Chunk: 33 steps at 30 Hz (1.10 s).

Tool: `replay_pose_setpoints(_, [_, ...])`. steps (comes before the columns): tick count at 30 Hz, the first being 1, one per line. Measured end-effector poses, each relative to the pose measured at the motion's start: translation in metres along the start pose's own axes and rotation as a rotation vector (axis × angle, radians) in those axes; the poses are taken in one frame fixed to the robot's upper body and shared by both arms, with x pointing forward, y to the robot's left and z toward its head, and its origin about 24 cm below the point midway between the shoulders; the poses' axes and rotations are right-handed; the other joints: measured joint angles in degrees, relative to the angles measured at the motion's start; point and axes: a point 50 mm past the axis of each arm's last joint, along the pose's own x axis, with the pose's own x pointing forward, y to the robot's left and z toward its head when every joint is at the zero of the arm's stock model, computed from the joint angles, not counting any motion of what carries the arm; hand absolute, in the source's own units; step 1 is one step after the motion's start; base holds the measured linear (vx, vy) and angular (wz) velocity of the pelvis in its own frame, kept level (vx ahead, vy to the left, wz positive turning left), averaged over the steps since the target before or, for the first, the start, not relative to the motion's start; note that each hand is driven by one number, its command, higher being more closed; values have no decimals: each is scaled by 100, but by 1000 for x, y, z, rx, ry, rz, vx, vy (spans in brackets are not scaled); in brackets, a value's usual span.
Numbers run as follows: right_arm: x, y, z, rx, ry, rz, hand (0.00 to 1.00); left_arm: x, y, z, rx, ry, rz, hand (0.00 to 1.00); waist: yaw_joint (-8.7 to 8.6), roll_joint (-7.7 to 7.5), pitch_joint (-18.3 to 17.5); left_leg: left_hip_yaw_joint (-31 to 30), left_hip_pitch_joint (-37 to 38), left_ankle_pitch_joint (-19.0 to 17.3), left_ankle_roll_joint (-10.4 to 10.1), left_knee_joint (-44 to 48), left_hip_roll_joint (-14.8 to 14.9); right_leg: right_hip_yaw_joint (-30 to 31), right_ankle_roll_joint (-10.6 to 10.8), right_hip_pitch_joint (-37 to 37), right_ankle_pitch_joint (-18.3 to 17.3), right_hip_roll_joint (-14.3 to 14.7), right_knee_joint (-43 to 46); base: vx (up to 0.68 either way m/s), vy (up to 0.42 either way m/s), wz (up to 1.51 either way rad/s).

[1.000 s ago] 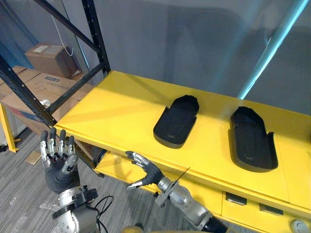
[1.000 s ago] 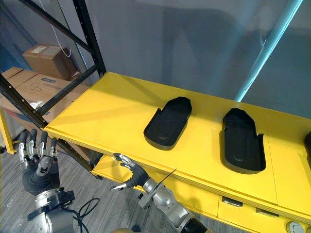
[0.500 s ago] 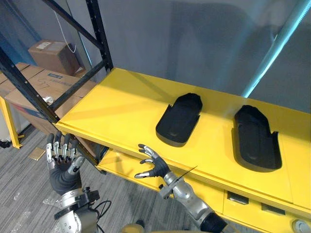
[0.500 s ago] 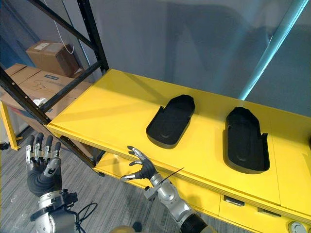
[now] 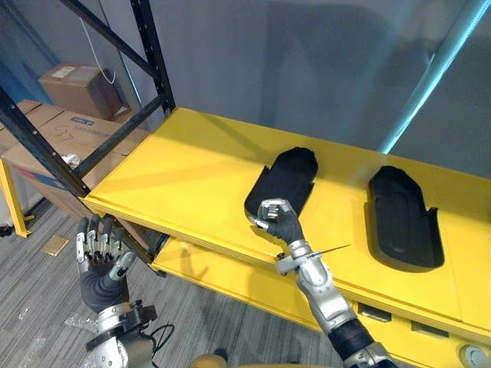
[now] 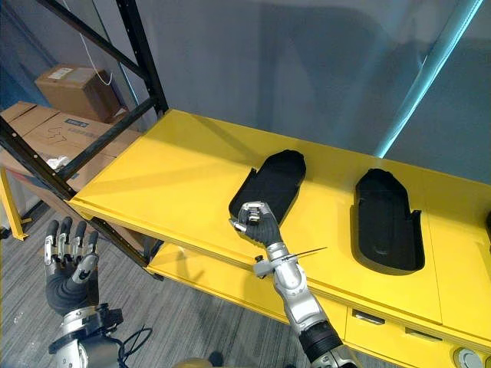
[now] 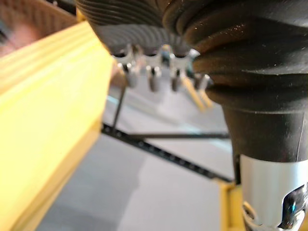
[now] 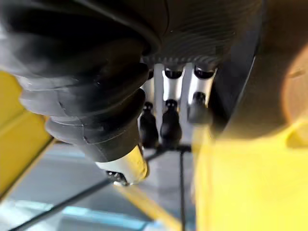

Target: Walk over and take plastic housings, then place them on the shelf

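Two black plastic housings lie on the yellow shelf top (image 5: pixel 176 180), the left one (image 5: pixel 290 178) near the middle and the right one (image 5: pixel 403 218) further right. My right hand (image 5: pixel 278 221) is in the air in front of the near end of the left housing, its fingers (image 8: pixel 167 126) curled on nothing. That housing still rests flat on the yellow surface. My left hand (image 5: pixel 100 257) hangs low beside the shelf's front left corner, fingers straight and holding nothing.
A black rack frame (image 5: pixel 153 61) rises at the shelf's left end. Cardboard boxes (image 5: pixel 77 88) stand behind it on the left. A teal pole (image 5: pixel 430 77) leans at the back right. A lower yellow shelf (image 5: pixel 203 268) and drawers (image 5: pixel 383 318) sit under the top.
My right hand has moved mostly level toward the left housing's near end and curled its fingers in the air. The left hand stays low and open.
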Motion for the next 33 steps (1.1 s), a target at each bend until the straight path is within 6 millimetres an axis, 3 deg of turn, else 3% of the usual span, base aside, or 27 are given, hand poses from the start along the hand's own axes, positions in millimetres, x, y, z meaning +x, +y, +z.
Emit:
replay_pose_setpoints(3, [3,5,14,36,-55,48,100,0,1,1,6,-2,5,0,-16,-58,32,17,63,-59,14,13,-1,10,1,88,-9,-4,0,6,7,-1])
replay_pose_setpoints(6, [2,7,16,52,-49,70,100,1,5,3,21,-5,20,0,-18,-111,62,58,46,-129,12,77,-3,28,11,85,-23,-6,0,-11,13,-5])
replay_pose_setpoints(20, [-13,35,1,149,68,219,100,2,1,7,12,-13,19,0,-99,-103,68,130,51,-156,5,79,0,124,13,50,-30,-5,0,3,6,-2])
replay_pose_setpoints(33, [-26,39,-29,122,210,181,100,0,-5,3,-11,7,-3,0,-98,-88,57,100,50,-153,7,79,-12,72,13,61,-31,-11,0,0,1,1])
